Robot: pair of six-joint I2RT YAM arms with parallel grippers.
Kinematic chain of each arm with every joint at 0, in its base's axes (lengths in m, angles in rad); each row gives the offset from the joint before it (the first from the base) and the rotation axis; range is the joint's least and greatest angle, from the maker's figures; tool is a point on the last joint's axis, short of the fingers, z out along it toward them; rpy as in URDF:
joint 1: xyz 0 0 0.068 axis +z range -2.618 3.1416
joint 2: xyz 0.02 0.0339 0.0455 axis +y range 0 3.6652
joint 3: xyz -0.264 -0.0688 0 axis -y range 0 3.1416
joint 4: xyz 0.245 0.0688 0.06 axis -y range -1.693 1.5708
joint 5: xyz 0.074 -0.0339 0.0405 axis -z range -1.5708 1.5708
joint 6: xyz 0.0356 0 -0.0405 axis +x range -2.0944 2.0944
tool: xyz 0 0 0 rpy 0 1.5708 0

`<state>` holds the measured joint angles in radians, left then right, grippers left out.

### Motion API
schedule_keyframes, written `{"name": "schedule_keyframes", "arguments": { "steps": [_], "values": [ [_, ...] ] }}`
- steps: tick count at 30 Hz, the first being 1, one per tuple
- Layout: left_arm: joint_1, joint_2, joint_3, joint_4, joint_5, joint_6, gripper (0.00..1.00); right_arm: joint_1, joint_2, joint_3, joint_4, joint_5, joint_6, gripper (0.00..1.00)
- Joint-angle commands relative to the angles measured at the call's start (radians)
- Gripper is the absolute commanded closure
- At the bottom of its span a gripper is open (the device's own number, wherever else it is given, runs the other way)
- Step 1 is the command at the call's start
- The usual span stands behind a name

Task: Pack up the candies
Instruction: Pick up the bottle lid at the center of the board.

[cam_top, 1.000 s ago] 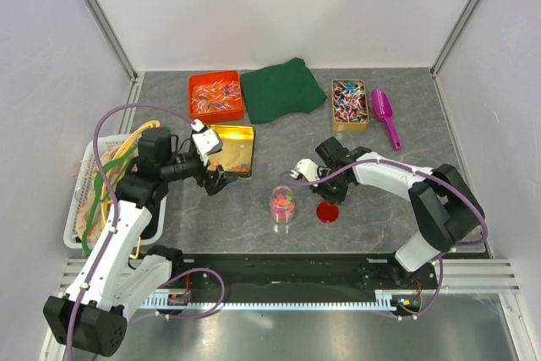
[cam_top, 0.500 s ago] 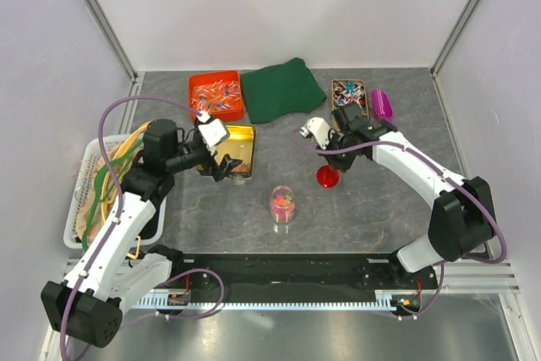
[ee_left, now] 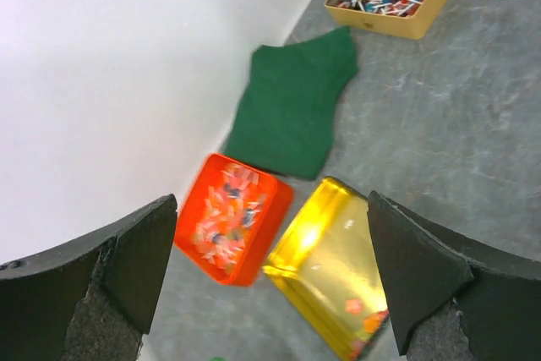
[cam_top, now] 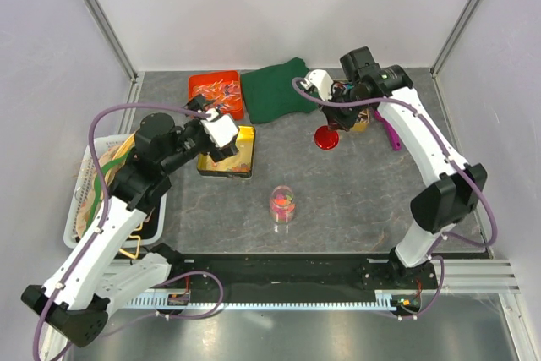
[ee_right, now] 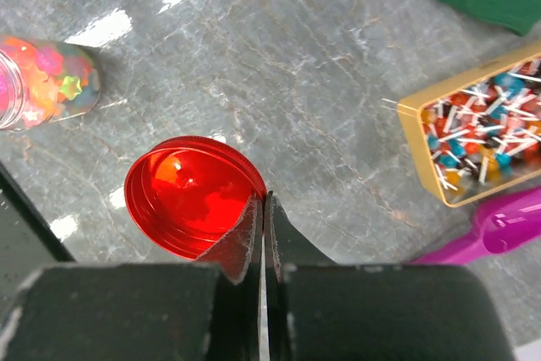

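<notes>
A small clear jar (cam_top: 283, 210) stands in the middle of the grey table (cam_top: 355, 200), with bright pink, orange and green candies (cam_top: 284, 200) inside and no lid on it. The right gripper (cam_top: 333, 127) holds a red lid (cam_top: 325, 138) by its edge, well apart from the jar, near the back. Just behind that lid a gold tin of wrapped sweets (cam_top: 358, 121) is mostly hidden by the arm, with a purple scoop (cam_top: 390, 130) beside it. The left gripper (cam_top: 224, 148) hangs over an open gold tin (cam_top: 241, 158). Behind that sit an orange tray (cam_top: 203, 84) and a folded green cloth (cam_top: 275, 90). A white basket (cam_top: 78, 209) stands at the left edge.
</notes>
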<state>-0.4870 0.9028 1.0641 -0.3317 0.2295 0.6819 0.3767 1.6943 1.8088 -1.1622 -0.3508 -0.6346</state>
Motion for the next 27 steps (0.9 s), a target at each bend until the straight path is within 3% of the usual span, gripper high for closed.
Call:
{"name": "schedule_keyframes", "arguments": {
  "steps": [1,4,9,15,22,27],
  "values": [
    [-0.033,-0.030,0.019,-0.056,-0.154,0.212,0.00,0.001,0.073,0.133,-0.163,-0.037,-0.033,1.00],
    [-0.039,-0.045,0.031,-0.067,-0.173,0.344,0.00,0.002,0.096,0.208,-0.197,-0.057,-0.031,1.00],
    [-0.102,-0.126,-0.022,-0.056,-0.061,0.597,0.00,0.002,0.113,0.274,-0.241,-0.100,-0.063,1.00],
    [-0.329,-0.238,-0.333,0.215,-0.081,0.997,0.00,0.002,0.120,0.319,-0.275,-0.123,-0.091,1.00],
    [-0.590,-0.036,-0.316,0.397,-0.249,1.048,0.00,0.060,0.102,0.333,-0.263,-0.134,-0.070,1.00],
    [-0.640,0.088,-0.283,0.505,-0.269,1.082,0.00,0.096,0.085,0.305,-0.249,-0.135,-0.068,1.00]
  ]
}}
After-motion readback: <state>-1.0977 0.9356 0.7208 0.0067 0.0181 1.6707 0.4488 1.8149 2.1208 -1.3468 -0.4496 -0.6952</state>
